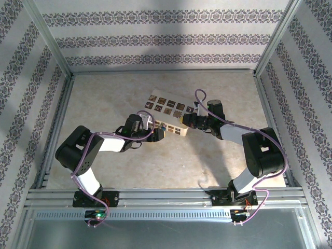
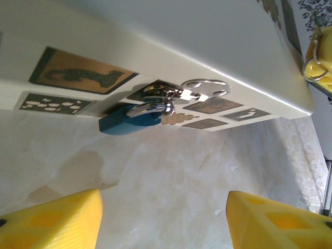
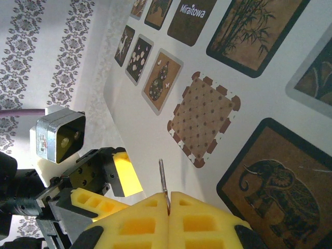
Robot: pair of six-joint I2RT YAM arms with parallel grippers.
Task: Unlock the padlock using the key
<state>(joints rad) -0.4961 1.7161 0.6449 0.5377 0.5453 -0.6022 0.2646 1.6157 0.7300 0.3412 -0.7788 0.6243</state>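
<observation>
The blue-bodied padlock [image 2: 123, 124] hangs by its silvery shackle [image 2: 153, 107] on the side wall of the cream box [image 2: 207, 36], just above the tabletop. A silvery looped metal piece [image 2: 205, 88] lies against the box beside the shackle. My left gripper [image 2: 163, 223] is open, its yellow fingertips wide apart below the padlock and holding nothing. My right gripper [image 3: 169, 199] is shut on the key [image 3: 162, 176], a thin grey sliver seen edge-on that sticks out over the box's tiled top. In the top view both grippers, left [image 1: 158, 134] and right [image 1: 188, 122], meet at the box's near edge.
The cream box [image 1: 167, 108] with dark picture tiles lies mid-table, tilted. The right gripper's yellow finger [image 2: 317, 49] shows past the box's corner. The left arm's wrist camera [image 3: 57, 135] and finger [image 3: 124, 174] sit close to the right gripper. Metal frame rails and patterned walls ring the table [image 1: 155, 166].
</observation>
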